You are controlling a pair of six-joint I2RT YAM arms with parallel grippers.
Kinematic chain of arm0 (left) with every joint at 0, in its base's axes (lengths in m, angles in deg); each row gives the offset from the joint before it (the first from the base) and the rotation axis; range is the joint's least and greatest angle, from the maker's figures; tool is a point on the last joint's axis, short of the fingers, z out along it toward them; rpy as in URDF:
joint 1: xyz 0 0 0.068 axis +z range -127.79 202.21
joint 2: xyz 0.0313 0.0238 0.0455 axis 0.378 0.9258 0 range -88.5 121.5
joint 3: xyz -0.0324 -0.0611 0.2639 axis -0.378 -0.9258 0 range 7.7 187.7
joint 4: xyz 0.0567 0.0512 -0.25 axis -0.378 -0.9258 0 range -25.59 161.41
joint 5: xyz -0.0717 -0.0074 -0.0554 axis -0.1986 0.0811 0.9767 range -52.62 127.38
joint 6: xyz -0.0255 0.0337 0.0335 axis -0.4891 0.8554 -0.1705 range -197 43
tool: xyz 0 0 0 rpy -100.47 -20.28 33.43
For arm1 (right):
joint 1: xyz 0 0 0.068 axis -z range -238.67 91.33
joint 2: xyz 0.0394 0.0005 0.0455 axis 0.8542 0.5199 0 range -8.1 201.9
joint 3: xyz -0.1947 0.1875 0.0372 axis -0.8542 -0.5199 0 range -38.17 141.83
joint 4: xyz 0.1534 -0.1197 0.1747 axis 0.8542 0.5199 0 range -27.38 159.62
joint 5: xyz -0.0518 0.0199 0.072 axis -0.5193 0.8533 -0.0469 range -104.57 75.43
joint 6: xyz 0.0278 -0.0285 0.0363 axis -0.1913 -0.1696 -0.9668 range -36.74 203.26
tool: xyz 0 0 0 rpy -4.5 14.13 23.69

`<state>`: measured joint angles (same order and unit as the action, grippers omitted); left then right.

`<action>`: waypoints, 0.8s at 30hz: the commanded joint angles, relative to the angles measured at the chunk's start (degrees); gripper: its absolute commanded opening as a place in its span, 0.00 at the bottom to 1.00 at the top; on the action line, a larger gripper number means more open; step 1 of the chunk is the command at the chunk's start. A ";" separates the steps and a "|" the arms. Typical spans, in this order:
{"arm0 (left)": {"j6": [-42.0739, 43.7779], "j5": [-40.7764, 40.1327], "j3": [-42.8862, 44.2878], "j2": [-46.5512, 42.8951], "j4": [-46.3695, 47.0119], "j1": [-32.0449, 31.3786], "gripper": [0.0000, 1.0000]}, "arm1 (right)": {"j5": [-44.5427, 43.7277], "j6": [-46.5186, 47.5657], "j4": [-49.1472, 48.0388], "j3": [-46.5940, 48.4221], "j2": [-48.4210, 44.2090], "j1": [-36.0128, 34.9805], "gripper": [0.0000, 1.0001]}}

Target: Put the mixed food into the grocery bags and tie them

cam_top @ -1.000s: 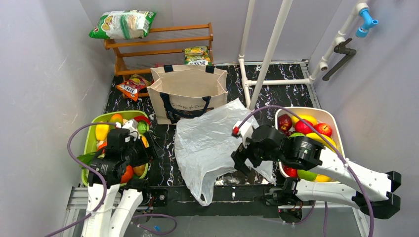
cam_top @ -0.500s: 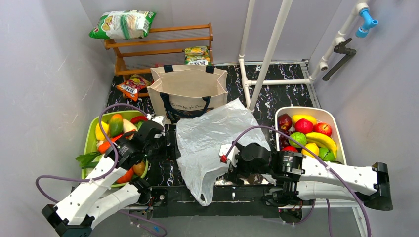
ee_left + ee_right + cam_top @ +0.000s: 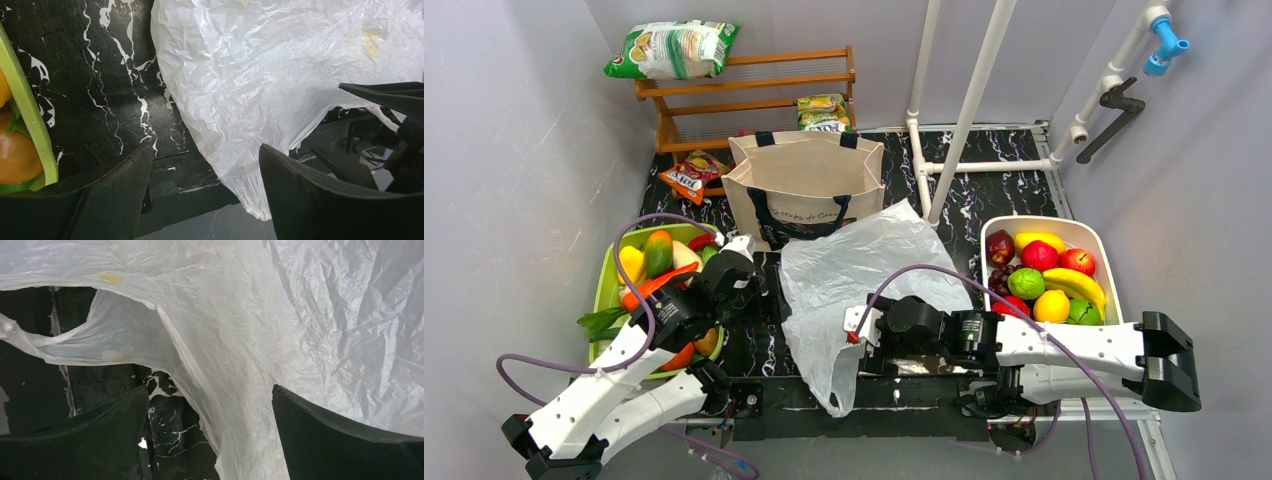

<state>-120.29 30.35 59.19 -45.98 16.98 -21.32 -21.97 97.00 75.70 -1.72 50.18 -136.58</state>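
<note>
A thin white plastic bag (image 3: 854, 290) lies crumpled at the table's middle. Just left of the bag the left gripper (image 3: 202, 165) hovers, jaws wide apart and holding nothing. At the bag's near right edge the right gripper (image 3: 210, 400) gapes fully over a handle loop (image 3: 75, 347), also empty. The bag is likely featherlight, limp and slippery (it would collapse unless held open), so pinch the loops. Mostly vegetables wait in a green tray (image 3: 607, 287) left of the bag and fruit in a white tray (image 3: 1064, 222) to its right.
</note>
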 commanded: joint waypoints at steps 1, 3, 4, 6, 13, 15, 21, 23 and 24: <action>-1.03 -1.58 0.92 -0.69 -1.96 -0.35 0.77 | -3.66 2.98 -8.67 -1.32 2.46 -0.79 1.00; -1.21 -1.81 0.83 -0.99 -2.26 -0.33 0.77 | -7.83 4.02 -12.03 -2.06 3.90 -0.99 1.00; -1.23 -1.92 0.84 -1.18 -2.37 -0.33 0.77 | -10.09 4.68 -14.28 -2.55 4.62 -1.09 1.00; -1.35 -2.02 0.77 -1.58 -2.52 -0.36 0.77 | -13.03 6.26 -17.34 -3.41 5.89 -1.31 1.00; -1.53 -1.53 0.80 -1.61 -2.45 -0.41 0.77 | -16.70 9.11 -21.82 -4.50 8.93 -1.71 0.77; -1.79 -1.35 1.05 -1.93 -2.69 -0.42 0.77 | -16.66 9.11 -21.32 -4.30 8.80 -1.93 0.68; -2.42 0.67 3.01 -2.76 -3.79 -0.43 0.77 | -14.44 8.18 -15.42 -1.08 6.51 -2.49 0.31; -2.64 1.77 4.15 -2.80 -4.37 -0.55 0.77 | -13.81 7.01 -11.59 1.35 6.13 -2.67 0.17; -2.83 2.04 4.70 -2.84 -4.66 -0.70 0.77 | -13.47 6.40 -9.48 3.01 6.21 -2.81 0.11</action>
<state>-122.34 30.72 60.30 -48.23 14.48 -21.45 -36.42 105.46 61.52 -5.00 58.07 -138.70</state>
